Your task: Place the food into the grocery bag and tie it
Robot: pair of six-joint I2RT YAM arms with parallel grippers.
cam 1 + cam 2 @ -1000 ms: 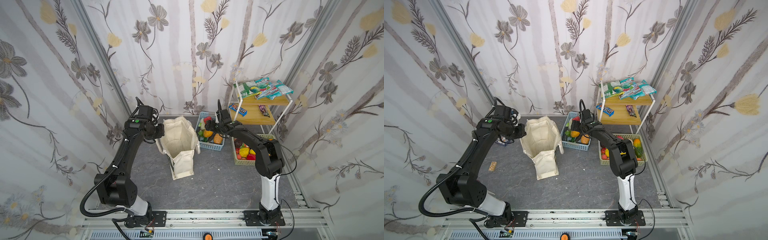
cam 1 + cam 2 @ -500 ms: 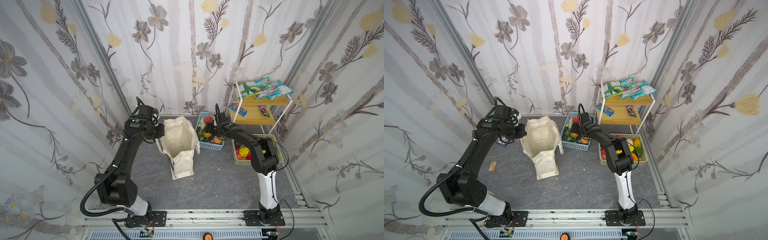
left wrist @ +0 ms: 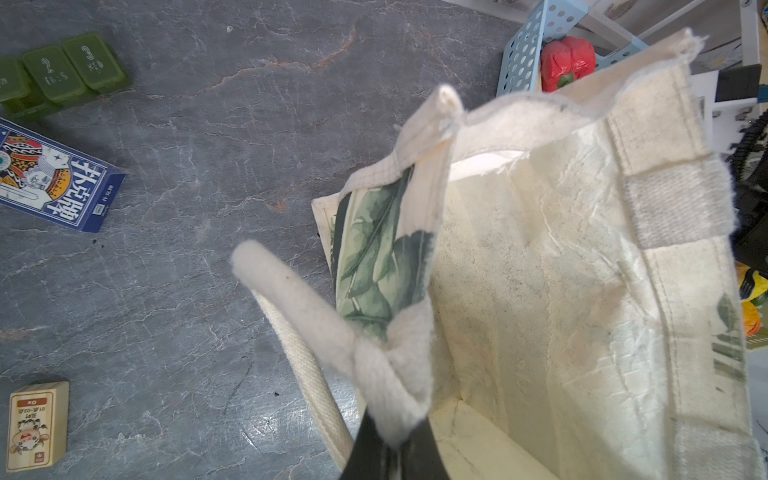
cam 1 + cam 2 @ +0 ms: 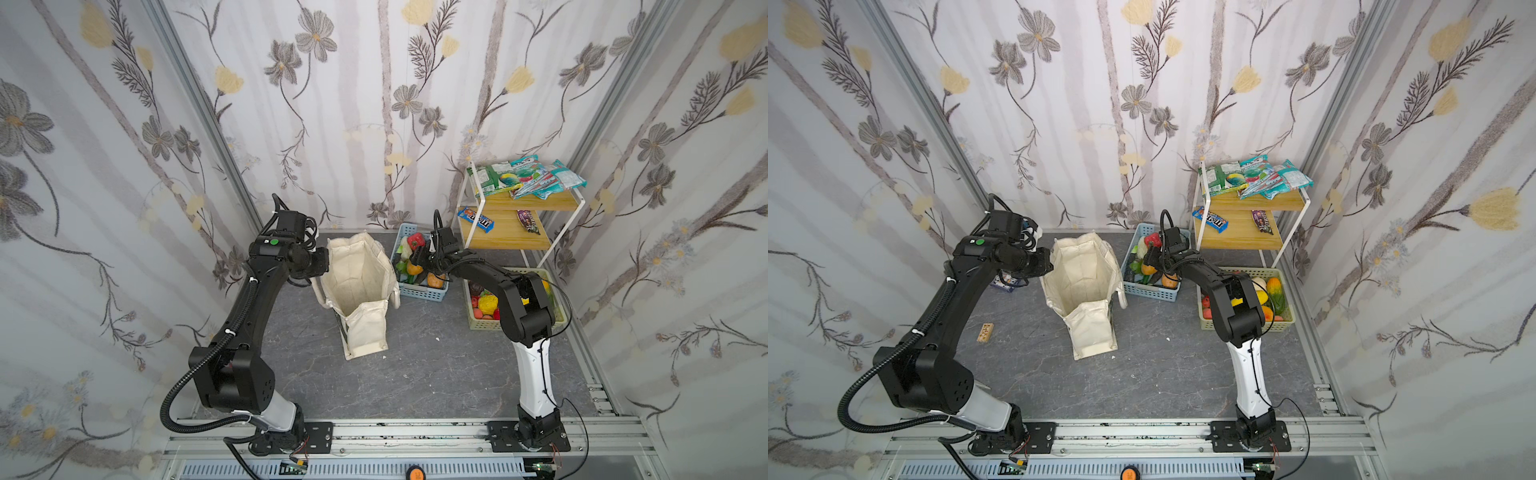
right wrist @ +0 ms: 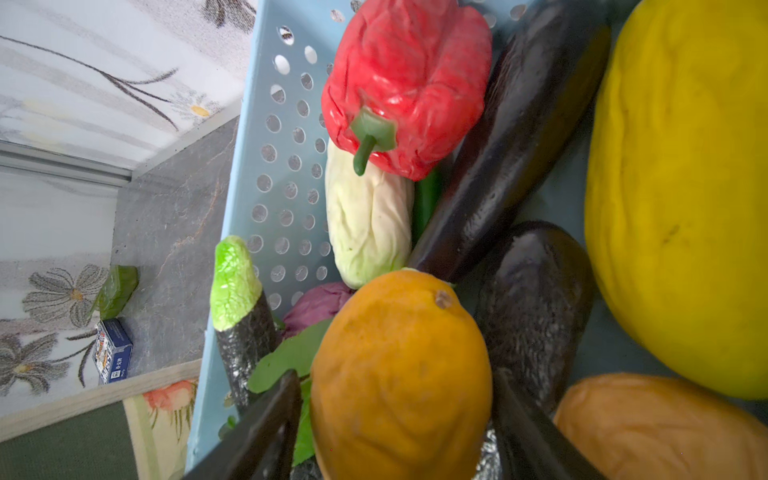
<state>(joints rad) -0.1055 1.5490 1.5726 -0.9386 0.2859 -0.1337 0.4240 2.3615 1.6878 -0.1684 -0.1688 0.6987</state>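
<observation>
The cream grocery bag (image 4: 361, 274) (image 4: 1084, 270) stands open on the grey floor. My left gripper (image 4: 322, 266) (image 3: 390, 453) is shut on its bunched rim beside a handle (image 3: 291, 299), holding the mouth up. The food lies in the light blue basket (image 4: 419, 293) (image 5: 286, 166): a red pepper (image 5: 407, 83), a pale cabbage (image 5: 368, 224), dark aubergines (image 5: 519, 145), a yellow melon (image 5: 681, 208) and an orange fruit (image 5: 399, 353). My right gripper (image 4: 415, 259) (image 5: 395, 376) reaches into that basket, open, one finger on each side of the orange fruit and very near its skin.
A pale yellow basket (image 4: 482, 324) of toy fruit sits right of the blue one, under my right arm. Behind stands a white-framed wooden shelf (image 4: 511, 228) with snack packets (image 4: 498, 178). A blue card box (image 3: 54, 183), green pill case (image 3: 62, 75) and wooden block (image 4: 985, 332) lie left.
My right gripper has dropped lower into the blue basket and its jaws have narrowed around the orange fruit. The left arm and the bag have stayed where they were.
</observation>
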